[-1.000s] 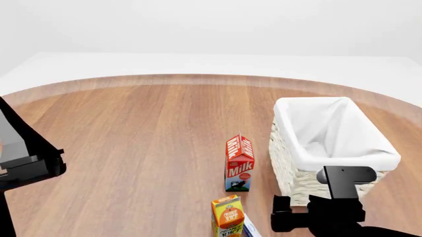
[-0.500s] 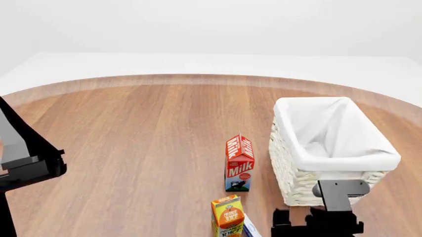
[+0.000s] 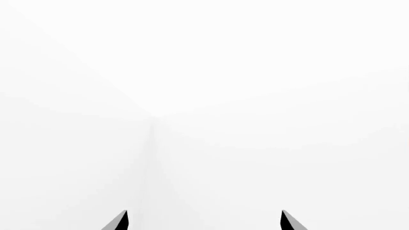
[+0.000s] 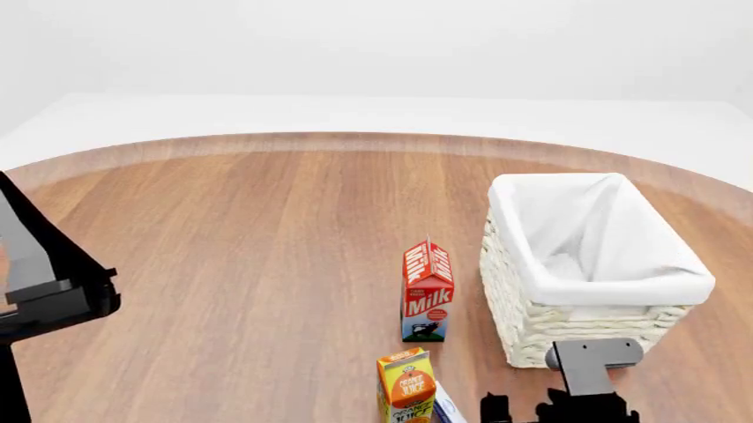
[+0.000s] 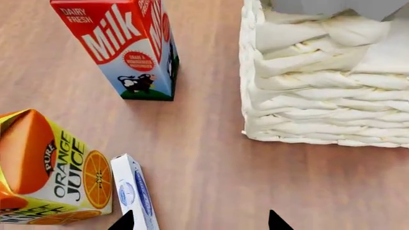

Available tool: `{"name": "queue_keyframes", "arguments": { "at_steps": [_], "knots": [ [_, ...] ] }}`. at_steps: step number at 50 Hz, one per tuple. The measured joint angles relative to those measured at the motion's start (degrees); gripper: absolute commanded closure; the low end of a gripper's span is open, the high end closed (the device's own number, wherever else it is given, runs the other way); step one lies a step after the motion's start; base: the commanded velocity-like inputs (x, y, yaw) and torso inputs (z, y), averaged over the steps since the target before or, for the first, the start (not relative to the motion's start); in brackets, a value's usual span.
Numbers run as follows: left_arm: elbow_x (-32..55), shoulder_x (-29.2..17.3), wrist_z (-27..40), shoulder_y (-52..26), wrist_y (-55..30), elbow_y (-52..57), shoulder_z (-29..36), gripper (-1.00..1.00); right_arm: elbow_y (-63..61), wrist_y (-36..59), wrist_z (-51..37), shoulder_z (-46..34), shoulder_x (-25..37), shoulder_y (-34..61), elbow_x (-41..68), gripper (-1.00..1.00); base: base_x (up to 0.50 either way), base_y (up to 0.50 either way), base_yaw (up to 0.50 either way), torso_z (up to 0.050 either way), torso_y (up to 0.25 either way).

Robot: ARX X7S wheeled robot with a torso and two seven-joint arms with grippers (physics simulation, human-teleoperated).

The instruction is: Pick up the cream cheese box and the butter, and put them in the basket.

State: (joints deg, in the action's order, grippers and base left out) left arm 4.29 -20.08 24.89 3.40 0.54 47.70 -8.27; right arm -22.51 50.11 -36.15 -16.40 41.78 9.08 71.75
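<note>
The cream cheese box [image 5: 134,194], a thin blue-and-white carton, lies on the wooden table against the orange juice carton [image 5: 51,167]. In the head view only a sliver of this box [image 4: 445,407] shows at the bottom edge. My right gripper [image 5: 200,223] hovers open above the table, one fingertip [image 5: 124,221] over the box, nothing between the jaws. The off-white woven basket [image 4: 518,304] with white lining stands at the right, close beside this gripper. My left gripper [image 3: 204,223] is open and faces only blank white. The butter is out of view.
A red milk carton [image 4: 428,291] stands upright just left of the basket, with the orange juice carton [image 4: 406,386] nearer to me. My left arm [image 4: 53,295] is raised at the table's left side. The right arm's wrist [image 4: 585,374] sits low in front of the basket.
The right arm has slid down toward the bottom edge of the head view, away from the basket's front wall. The left arm and the cartons have stayed put.
</note>
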Motion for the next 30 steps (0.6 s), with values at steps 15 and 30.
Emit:
{"name": "queue_keyframes", "arguments": {
  "at_steps": [15,30],
  "knots": [
    [-0.1,-0.1,0.3,0.1,0.4,-0.5,0.3,-1.0,0.3,-0.3,1.5,-2.6,-0.4,0.1,-3.2,-1.0,0.0,0.0,0.0,0.0,0.0],
    [-0.1,-0.3,0.5,0.3,0.7,-0.8,0.5,-1.0,-0.2,0.6,4.0,-6.3,-0.7,1.8,-6.2,-1.0,0.0,0.0,0.0,0.0,0.0]
  ]
}}
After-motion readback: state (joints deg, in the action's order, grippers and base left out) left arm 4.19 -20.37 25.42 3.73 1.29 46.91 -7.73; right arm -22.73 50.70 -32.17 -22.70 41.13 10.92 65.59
